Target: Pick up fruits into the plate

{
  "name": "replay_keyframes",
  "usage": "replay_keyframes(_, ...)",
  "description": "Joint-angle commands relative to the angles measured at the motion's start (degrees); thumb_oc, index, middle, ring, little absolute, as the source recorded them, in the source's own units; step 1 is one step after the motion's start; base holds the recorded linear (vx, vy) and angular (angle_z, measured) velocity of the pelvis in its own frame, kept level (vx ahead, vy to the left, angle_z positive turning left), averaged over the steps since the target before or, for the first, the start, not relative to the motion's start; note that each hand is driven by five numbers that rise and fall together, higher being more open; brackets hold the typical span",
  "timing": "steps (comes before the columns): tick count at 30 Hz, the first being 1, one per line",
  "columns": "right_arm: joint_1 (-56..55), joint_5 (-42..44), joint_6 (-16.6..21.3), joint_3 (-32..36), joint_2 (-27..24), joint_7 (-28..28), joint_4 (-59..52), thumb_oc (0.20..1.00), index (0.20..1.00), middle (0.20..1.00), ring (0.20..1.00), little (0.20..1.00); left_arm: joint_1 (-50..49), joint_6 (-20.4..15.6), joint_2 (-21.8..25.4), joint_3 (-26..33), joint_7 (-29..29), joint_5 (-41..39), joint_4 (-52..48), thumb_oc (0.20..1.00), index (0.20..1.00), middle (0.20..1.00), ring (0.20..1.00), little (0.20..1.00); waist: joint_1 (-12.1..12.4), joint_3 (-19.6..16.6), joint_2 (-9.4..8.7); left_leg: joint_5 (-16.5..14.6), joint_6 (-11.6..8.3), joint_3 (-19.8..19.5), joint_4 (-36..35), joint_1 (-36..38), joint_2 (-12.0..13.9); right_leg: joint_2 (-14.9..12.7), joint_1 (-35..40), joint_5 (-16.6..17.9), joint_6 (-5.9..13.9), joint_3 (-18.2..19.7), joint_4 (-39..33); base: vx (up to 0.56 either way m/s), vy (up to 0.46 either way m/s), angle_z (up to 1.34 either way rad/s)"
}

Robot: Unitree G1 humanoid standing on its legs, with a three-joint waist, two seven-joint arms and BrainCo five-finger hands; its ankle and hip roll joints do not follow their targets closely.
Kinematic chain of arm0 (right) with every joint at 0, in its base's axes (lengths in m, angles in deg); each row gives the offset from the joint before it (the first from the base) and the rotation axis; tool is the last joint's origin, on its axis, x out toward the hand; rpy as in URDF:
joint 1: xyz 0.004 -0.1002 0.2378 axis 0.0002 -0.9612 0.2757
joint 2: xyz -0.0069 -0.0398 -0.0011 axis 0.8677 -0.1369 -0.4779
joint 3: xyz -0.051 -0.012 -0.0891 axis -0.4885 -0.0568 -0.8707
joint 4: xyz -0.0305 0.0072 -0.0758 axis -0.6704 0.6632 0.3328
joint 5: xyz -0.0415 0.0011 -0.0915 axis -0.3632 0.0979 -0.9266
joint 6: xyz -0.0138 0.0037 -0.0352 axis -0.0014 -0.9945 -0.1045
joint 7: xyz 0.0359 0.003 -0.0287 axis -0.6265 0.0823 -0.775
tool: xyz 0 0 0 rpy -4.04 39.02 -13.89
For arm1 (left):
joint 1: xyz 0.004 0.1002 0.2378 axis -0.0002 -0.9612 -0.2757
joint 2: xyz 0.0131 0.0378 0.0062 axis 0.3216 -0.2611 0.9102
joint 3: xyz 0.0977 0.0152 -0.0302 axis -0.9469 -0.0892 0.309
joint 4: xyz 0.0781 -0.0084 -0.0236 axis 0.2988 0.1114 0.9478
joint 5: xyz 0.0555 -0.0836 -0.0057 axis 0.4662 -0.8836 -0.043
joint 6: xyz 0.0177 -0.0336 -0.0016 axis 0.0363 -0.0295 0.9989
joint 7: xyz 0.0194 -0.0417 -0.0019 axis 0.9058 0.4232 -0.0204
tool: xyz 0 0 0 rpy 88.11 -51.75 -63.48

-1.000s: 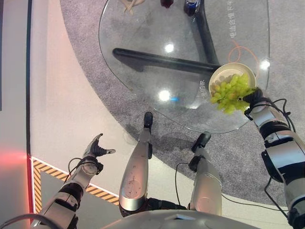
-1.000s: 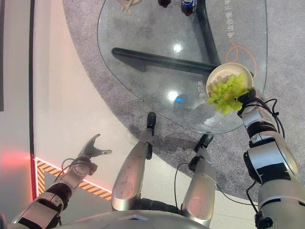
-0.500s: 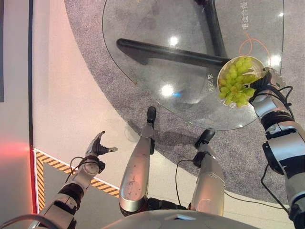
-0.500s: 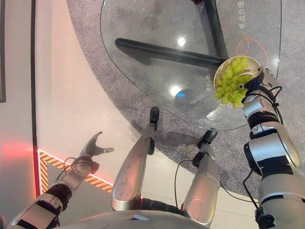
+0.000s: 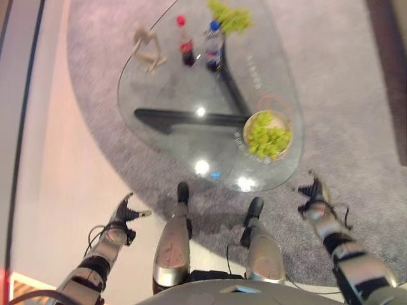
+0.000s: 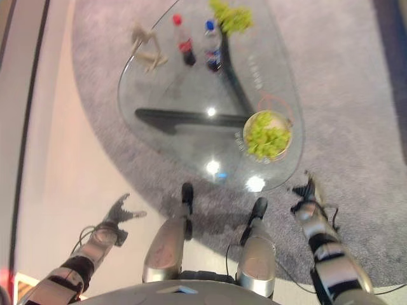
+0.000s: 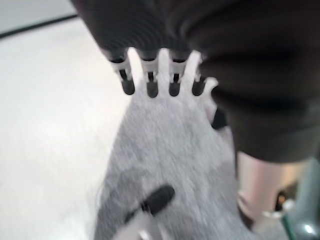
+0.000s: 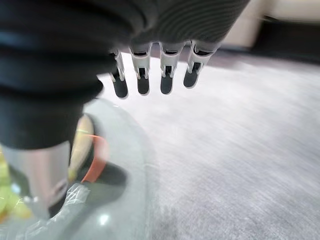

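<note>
- Since the earlier frames, the right hand (image 5: 314, 194) has left the plate (image 5: 248, 126) and now hangs over the grey carpet (image 5: 356, 95), near and to the right of the desk (image 5: 165, 82); the camera has also shifted, bringing the far end of the desk into view.
- Green grapes (image 5: 268, 133) lie in the plate, which rests on the glass desk near its right near edge. No hand touches them.
- A second green bunch (image 5: 232, 18) sits at the far edge of the desk, well apart from the plate.
- Two bottles, one with a red cap (image 5: 185, 49) and one with a blue cap (image 5: 213, 46), stand upright just beside each other on the far part of the desk. A pale wooden figurine lies to their left.
- Right wrist view: the right hand's fingers (image 8: 143, 75) are straight and spread, holding nothing. This view also shows the desk rim and part of the plate close beside the hand, which the eye views show apart.
- Left wrist view: the left hand (image 7: 150, 75) has its fingers straight and apart, empty, above carpet and pale floor (image 7: 45, 125).
- Eye views: the left hand (image 5: 122, 215) hangs low at the left, well apart from the desk.
</note>
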Motion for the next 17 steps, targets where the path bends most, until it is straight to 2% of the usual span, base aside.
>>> replay_keyframes(1,-2.85,4.1,3.69,-1.18,0.5,-11.02,1.66,1.0,1.0,1.0,1.0,1.0,0.03,2.13,-2.72,0.26,1.22,3.12,7.85,1.0,1.0,1.0,1.0,1.0,-1.93,-5.8,0.12,-6.44,0.16,3.5,1.03,2.37,-0.01,1.23,0.07,-2.98,0.49,0.5,3.03,0.07,0.012,-0.36)
replay_keyframes(3,-4.73,0.21,4.13,-2.84,2.25,-13.38,4.33,1.0,1.0,1.0,1.0,1.0,0.51,2.12,-3.66,0.66,1.7,4.11,10.91,1.0,1.0,1.0,1.0,1.0,-2.78,-7.95,-0.32,-6.66,-0.08,4.16,0.77,3.89,0.5,1.25,1.45,-2.91,0.63,0.77,2.22,0.06,-0.006,-0.24)
replay_keyframes(5,-5.91,0.68,3.12,-3.6,3.03,-15.08,6.39,1.0,1.0,1.0,1.0,1.0,0.66,3.31,-4.14,1.08,2.45,5.44,11.91,1.0,1.0,1.0,1.0,1.0,-3.25,-9.41,-0.63,-6.98,-0.04,4.67,0.94,4.88,0.82,1.3,2.47,-3.13,0.53,1.09,2.02,0.07,-0.012,-0.2)
replay_keyframes(10,-8.09,4.72,-3.84,-1.31,4.26,-19.87,11.75,1.0,1.0,1.0,1.0,1.0,-0.01,5.74,-5.24,0.89,4.33,6.6,14.15,1.0,1.0,1.0,1.0,1.0,-4.66,-13.11,-0.65,-8.22,0.03,6.5,2.16,7.81,1.79,1.42,5.1,-4.02,0.39,2.47,2.13,0.1,0.002,-0.25)
replay_keyframes(12,-8.23,5.04,-4.4,-0.74,4.41,-20.83,12.5,1.0,1.0,1.0,1.0,1.0,-0.14,6.24,-5.38,0.87,4.4,6.46,14.21,1.0,1.0,1.0,1.0,1.0,-4.78,-13.38,-0.59,-8.35,0.05,6.69,2.22,8.26,1.89,1.48,5.45,-4.12,0.37,2.68,2.09,0.06,0.008,-0.17)
replay_keyframes(13,-8.49,5.68,-8.0,0.37,4.79,-23.75,15.15,1.0,1.0,1.0,1.0,1.0,-0.38,6.8,-5.74,0.92,5.37,6.51,14.92,1.0,1.0,1.0,1.0,1.0,-5.1,-14.33,-0.33,-8.7,0.05,6.94,2.13,9.64,2.15,1.55,6.66,-4.42,0.44,2.99,1.86,0.08,0.015,-0.18)
replay_keyframes(17,-8.45,5.41,-11.54,1.09,5.22,-26.04,17.73,1.0,1.0,1.0,1.0,1.0,-0.9,7.67,-6.31,0.8,6.19,7.8,15.66,1.0,1.0,1.0,1.0,1.0,-4.99,-15.48,-0.03,-9.0,0.01,6.79,1.51,11.56,2.38,1.59,8.48,-4.72,0.55,2.99,1.33,0.06,0.01,-0.08)
